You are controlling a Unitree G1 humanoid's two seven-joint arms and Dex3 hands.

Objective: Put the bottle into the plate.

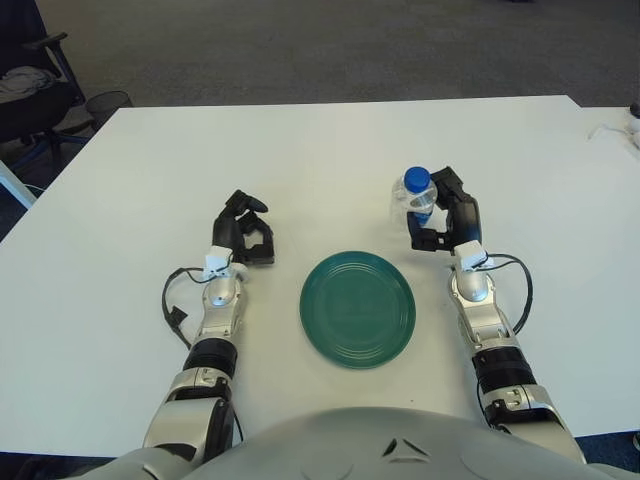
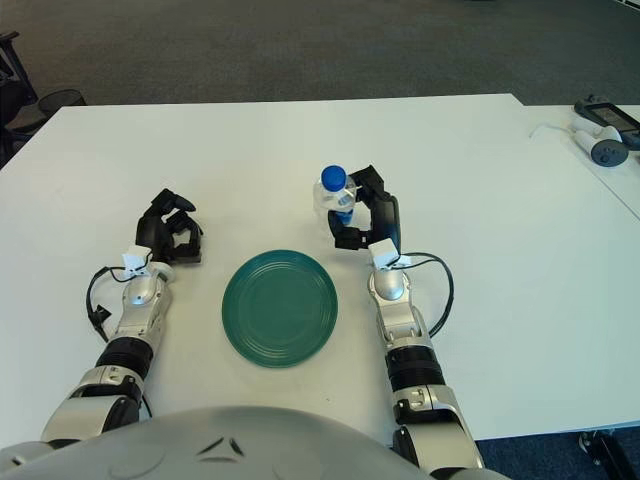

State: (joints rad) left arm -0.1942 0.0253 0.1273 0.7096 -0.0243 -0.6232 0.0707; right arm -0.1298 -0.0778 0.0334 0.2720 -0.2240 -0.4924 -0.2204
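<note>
Bottle [image 1: 415, 195] clasped upright in right hand [image 1: 447, 215], beyond plate [image 1: 357, 308]; left hand [image 1: 245, 231] curled, empty.

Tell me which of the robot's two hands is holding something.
The right hand, gripping the clear plastic bottle with the blue cap beyond the green plate's right edge; the left hand is curled on nothing.

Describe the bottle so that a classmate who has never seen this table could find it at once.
Start at the green plate near the front of the white table. Just beyond its right edge, the right hand grips a small clear bottle. Its blue cap sets it apart.
</note>
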